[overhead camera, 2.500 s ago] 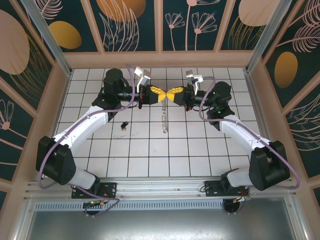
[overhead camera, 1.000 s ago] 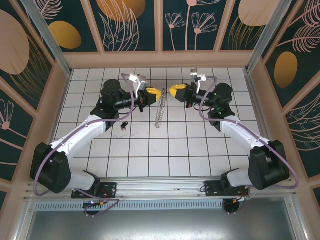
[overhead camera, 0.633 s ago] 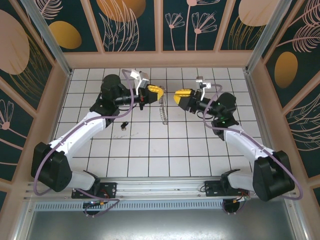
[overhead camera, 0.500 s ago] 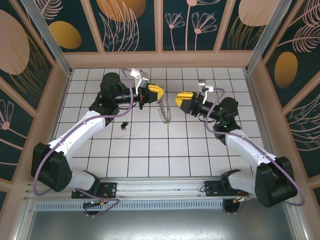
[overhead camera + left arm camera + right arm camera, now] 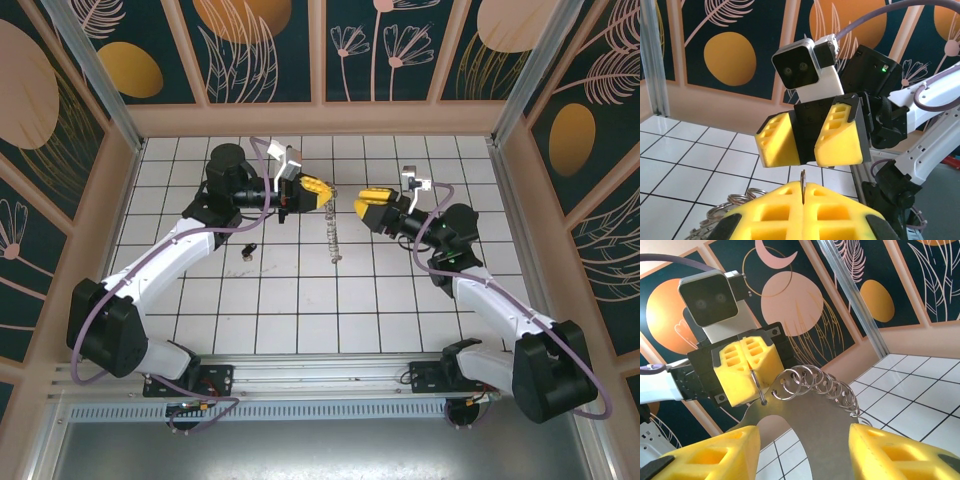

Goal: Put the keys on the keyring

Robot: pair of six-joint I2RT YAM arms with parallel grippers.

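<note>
Left pincer (image 5: 318, 190) is up off the desk (image 5: 300, 300), its yellow pads pressed together on one thin ring of the keyring (image 5: 333, 232). The right wrist view shows that ring nipped edge-on between the pads (image 5: 735, 367), the other linked rings curling away to the right and down. From above, the chain dangles from that grip toward the tiles. My read: it's held high and by one end so the loop hangs free and an end ring faces the other arm, ready to be worked.

Right pincer (image 5: 368, 205) sits just opposite, facing it, pads spread apart and holding nothing. The left wrist view looks straight at it, two yellow blocks with a dark gap between. It looks placed to take a second hold on the ring, or to go for the key.

And the key (image 5: 247, 248)? It lies on the desk beside the left forearm, well apart from the chain. It's a small dark piece, not on the ring yet, so the threading is all to come, I'd judge.

Writing? None to read: no brand or label on the pads or the wall panels.
</note>
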